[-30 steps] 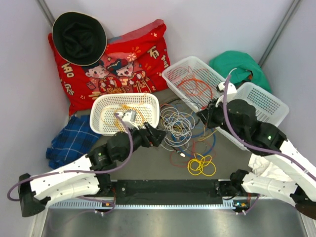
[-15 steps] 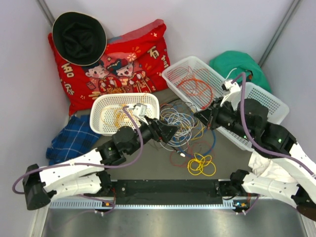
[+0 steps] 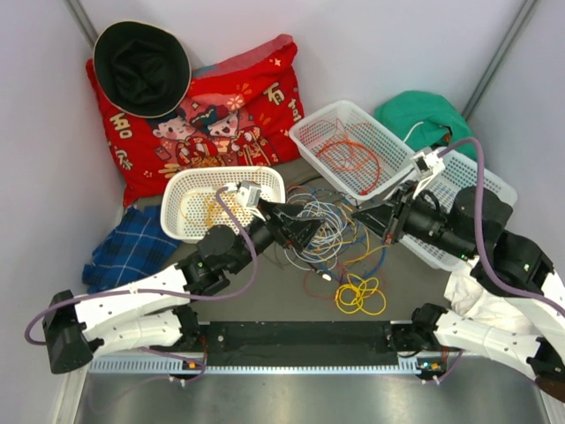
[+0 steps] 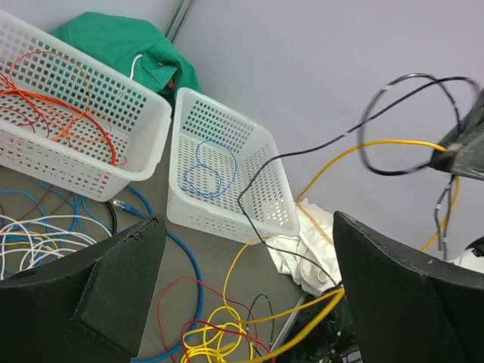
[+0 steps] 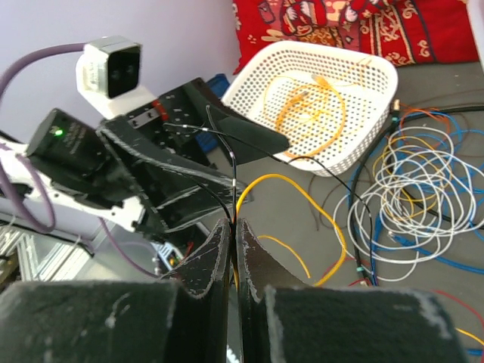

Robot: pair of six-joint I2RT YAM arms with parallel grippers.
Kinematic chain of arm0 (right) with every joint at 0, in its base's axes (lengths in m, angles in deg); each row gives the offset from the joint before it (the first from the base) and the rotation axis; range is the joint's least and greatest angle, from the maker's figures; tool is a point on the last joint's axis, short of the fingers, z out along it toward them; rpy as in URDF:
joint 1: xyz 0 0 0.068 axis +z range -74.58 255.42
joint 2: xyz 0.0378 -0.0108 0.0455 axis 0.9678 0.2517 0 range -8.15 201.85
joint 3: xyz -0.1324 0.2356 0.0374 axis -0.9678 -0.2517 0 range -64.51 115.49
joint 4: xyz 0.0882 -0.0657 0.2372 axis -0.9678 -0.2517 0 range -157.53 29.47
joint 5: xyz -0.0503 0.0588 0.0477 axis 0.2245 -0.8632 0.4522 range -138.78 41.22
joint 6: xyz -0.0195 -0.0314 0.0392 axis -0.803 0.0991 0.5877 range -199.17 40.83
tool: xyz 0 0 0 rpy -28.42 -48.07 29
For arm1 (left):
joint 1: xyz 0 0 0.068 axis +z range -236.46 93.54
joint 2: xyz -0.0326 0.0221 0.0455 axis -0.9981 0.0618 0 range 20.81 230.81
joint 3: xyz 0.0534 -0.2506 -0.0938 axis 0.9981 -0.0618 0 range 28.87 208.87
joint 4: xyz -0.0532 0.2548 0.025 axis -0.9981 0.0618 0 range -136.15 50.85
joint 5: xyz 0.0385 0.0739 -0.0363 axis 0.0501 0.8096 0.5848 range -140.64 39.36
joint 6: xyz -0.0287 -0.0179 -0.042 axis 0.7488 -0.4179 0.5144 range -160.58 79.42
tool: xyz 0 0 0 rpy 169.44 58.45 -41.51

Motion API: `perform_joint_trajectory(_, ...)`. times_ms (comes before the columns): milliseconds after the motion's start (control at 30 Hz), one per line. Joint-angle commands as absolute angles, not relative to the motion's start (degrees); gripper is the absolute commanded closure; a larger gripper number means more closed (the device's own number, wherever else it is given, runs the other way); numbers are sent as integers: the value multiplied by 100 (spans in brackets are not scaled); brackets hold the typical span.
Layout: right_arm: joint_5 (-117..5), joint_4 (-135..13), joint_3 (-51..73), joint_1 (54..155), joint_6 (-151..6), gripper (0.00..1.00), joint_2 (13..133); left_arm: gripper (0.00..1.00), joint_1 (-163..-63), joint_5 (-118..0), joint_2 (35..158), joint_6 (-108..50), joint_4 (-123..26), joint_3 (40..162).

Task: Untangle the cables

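Strand separation in progress: right end effector (image 5: 233, 227) gripping, left end effector (image 4: 248, 227) open.
Top view: the cables (image 3: 322, 225) lie heaped mid-frame on the worktop (image 3: 265, 283), bordered by three white baskets (image 3: 305, 132); one yellow coil (image 3: 360, 296) sits apart at lower centre. Left wrist view: fingers fully spread and empty, with one black cable (image 4: 325, 141) and one yellow cable (image 4: 401, 142) crossing the upper right. Right wrist view: fingers pinched shut on both strands. The next move probably calls for a left grasp, then a slow pull apart.
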State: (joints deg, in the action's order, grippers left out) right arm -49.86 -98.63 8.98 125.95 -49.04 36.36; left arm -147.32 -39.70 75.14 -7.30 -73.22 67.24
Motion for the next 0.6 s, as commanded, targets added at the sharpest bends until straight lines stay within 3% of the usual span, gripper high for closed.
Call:
perform_joint_trajectory(0,-5335,-9559,870,12658,-4770,100,3500,5,-14737,-4036,7679,-859,-7822,6930)
perform_joint_trajectory(567,-3859,-9534,598,12657,-4885,100,3843,16,-14737,-5345,7073,-429,-7761,7396)
